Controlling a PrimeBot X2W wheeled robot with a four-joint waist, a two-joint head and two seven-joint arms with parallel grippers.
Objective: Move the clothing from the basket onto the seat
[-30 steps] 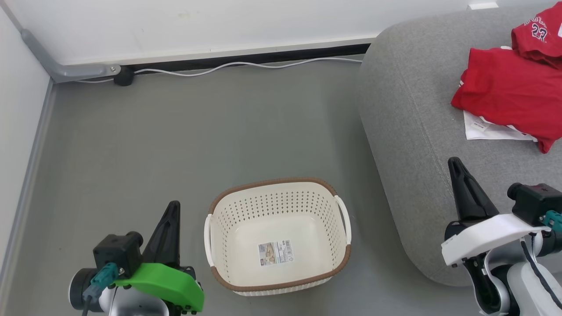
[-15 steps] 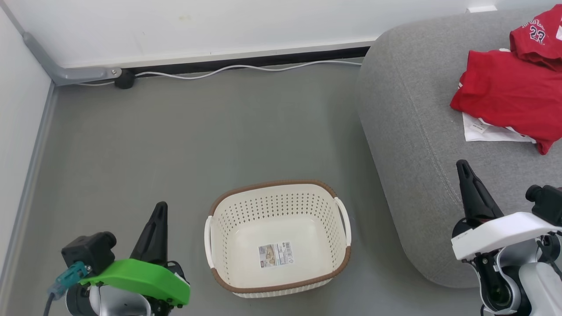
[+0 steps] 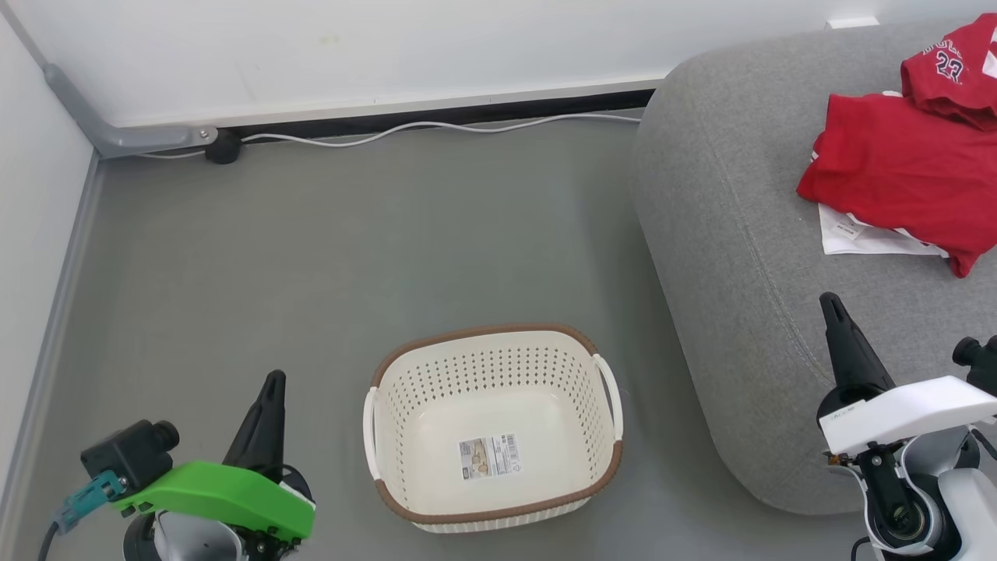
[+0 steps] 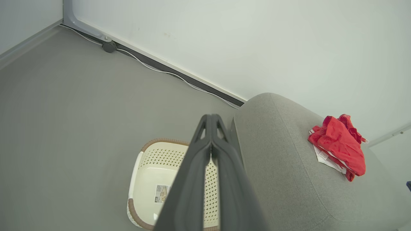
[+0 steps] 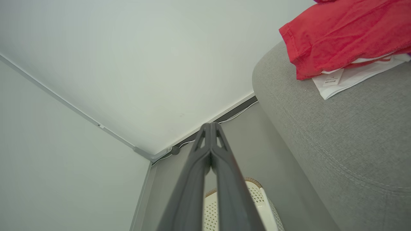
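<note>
The left pincer (image 3: 273,383) sits at the lower left of the head view with its two dark fingers clenched together, tips meeting and nothing between them. It hovers above the grey floor (image 3: 311,249), just to the left of the basket (image 3: 487,329) and apart from it. The right pincer (image 3: 830,302) is clenched the same way, its fingers pressed into one narrow point with nothing grasped, and it stands over the front part of the seat (image 3: 724,195), well short of the clothing (image 3: 896,167). The basket stands upright on the floor between the two arms, close to the seat's rounded front corner, and a label sticker (image 3: 488,456) shows on its pale bottom. The clothing lies in a loose heap on top of the seat toward its far right: a folded red piece rests over a white layer (image 3: 857,235) that sticks out underneath, and a second red piece printed with 23 (image 3: 950,68) lies just behind, touching it. Along the base of the white wall (image 3: 389,47) beyond, a pale cable (image 3: 436,125) runs across the floor.
</note>
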